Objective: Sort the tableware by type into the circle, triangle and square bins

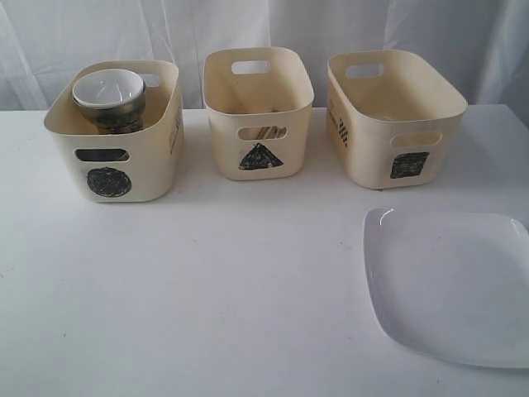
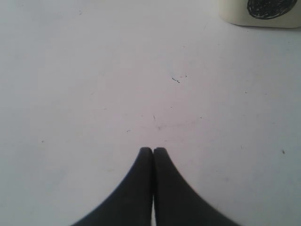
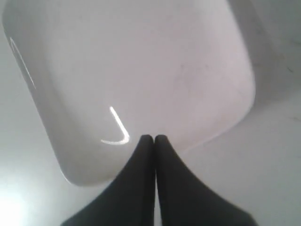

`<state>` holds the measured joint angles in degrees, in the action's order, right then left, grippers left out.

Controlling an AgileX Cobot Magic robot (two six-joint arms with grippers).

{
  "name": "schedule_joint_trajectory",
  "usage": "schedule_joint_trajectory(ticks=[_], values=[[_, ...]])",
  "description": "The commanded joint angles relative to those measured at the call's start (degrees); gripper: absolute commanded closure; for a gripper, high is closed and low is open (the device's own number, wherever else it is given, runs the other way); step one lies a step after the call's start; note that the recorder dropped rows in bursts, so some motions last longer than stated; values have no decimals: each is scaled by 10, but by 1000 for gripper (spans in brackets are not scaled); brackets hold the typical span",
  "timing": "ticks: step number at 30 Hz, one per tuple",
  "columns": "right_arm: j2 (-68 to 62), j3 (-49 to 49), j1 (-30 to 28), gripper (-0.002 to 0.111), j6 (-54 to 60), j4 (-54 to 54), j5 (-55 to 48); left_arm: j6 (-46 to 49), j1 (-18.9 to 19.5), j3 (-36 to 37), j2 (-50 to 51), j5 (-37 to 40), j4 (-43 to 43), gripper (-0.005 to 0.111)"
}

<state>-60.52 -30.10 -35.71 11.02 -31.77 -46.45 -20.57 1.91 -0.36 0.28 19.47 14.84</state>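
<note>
- The big white square plate [image 1: 450, 285] lies flat by the right edge of the surface [image 1: 207, 289], toward its front right corner. It sits alone, just in front of the square bin, and its right side runs out of the exterior view.
- The right pincer [image 3: 153, 138] is above that plate, its two dark tips pressed together with nothing between them. They sit over the plate's shallow well, near one rim. I cannot tell whether they touch the plate.
- Three cream bins stand in a row along the back edge of the surface, in front of a white curtain [image 1: 99, 33].
- The square bin [image 1: 372, 157] is the right-hand one, turned a little askew. It is the closest bin to the plate, and I see nothing in the part of its inside that shows.
- The triangle bin [image 1: 293, 141] stands in the middle. Something wooden [image 1: 263, 132] shows through its front handle slot, too little to name.
- The circle bin [image 1: 157, 169] stands on the left. A white bowl [image 1: 107, 87] sits on top of a steel cup [image 1: 116, 116] inside it, and the bowl rises above the rim.
- The left pincer [image 2: 153, 150] hangs over bare surface in front of the circle bin. Its tips are closed together and hold nothing.
</note>
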Motion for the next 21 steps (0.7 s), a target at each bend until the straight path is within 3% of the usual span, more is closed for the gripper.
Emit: schedule_joint_trajectory(ticks=[1, 4, 6, 9, 13, 21], values=[[-9, -7, -18, 108, -146, -112, 97, -1, -6, 4, -3, 16, -3, 107], [3, -7, -17, 108, -147, -323, 165, -1, -6, 4, -3, 16, -3, 107], [16, -10, -19, 108, -28, -443, 193, -1, -6, 4, -3, 16, -3, 107], [27, -12, -29, 108, 85, -426, 193, -1, -6, 4, -3, 16, -3, 107], [1, -12, -46, 108, 79, -327, 76, -1, -6, 4, -3, 16, -3, 107], [-169, -55, -64, 108, 126, -289, -84, -1, -6, 4, -3, 16, -3, 107]])
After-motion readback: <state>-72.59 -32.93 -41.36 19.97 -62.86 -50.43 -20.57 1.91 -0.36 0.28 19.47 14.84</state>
